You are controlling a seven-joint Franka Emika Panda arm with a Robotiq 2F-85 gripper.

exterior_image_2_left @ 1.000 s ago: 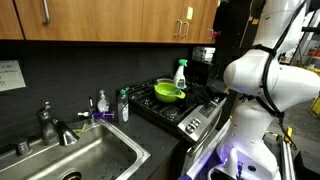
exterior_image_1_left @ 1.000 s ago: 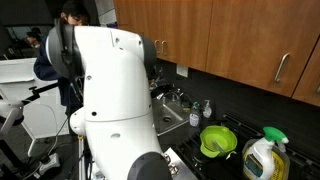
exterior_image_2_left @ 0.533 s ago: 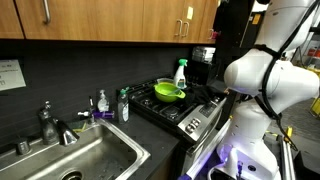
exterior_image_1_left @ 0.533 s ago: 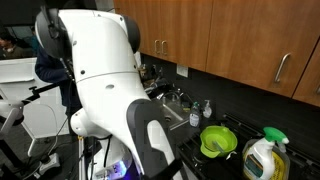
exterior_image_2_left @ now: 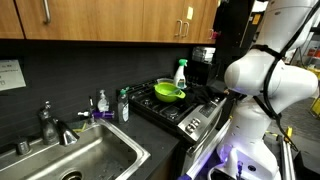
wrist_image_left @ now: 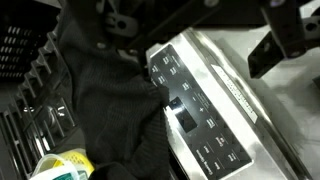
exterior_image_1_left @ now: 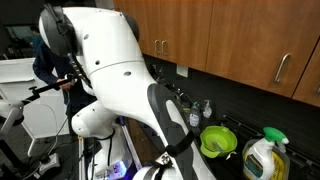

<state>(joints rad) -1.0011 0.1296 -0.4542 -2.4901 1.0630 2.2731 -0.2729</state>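
Now, jaws: wide apart, nothing between them, hanging above the front edge of the stove [exterior_image_2_left: 178,108] in the wrist view.
Nearest thing: a dark cloth [wrist_image_left: 100,125] lies crumpled over the stove's front. It touches the control panel [wrist_image_left: 205,110] on one side and runs up to the grates [wrist_image_left: 30,90] on the other.
Control panel: a steel strip of buttons along the stove's front, just beside the cloth's edge.
Green bowl [exterior_image_2_left: 168,92]: sits on the stove's back burners, well apart from the jaws.
Spray bottle [exterior_image_2_left: 181,72]: upright at the stove's far corner, just behind the bowl.
Arm [exterior_image_2_left: 265,75]: big white links standing in front of the stove, so close they fill much of an exterior view [exterior_image_1_left: 110,60].
Risk, buttons: the cloth's edge meets the panel, so a descent a touch off to that side could, I judge, press a button, with fabric lying on the cooktop.
Risk, snag: the cloth reaches the grates, so lifting it could catch a fold on a grate.
Risk, thin pinch: it is dark cloth on a dark stove top, so the edges are hard to read. The jaws might take only a loose fold, which could slip free.
Risk, scrape: coming down too far would put the fingertips on the stove's hard surface.
Risk, elbow: the arm is bulky beside the stove, and a wide swing could reach the bowl or tip the bottle.
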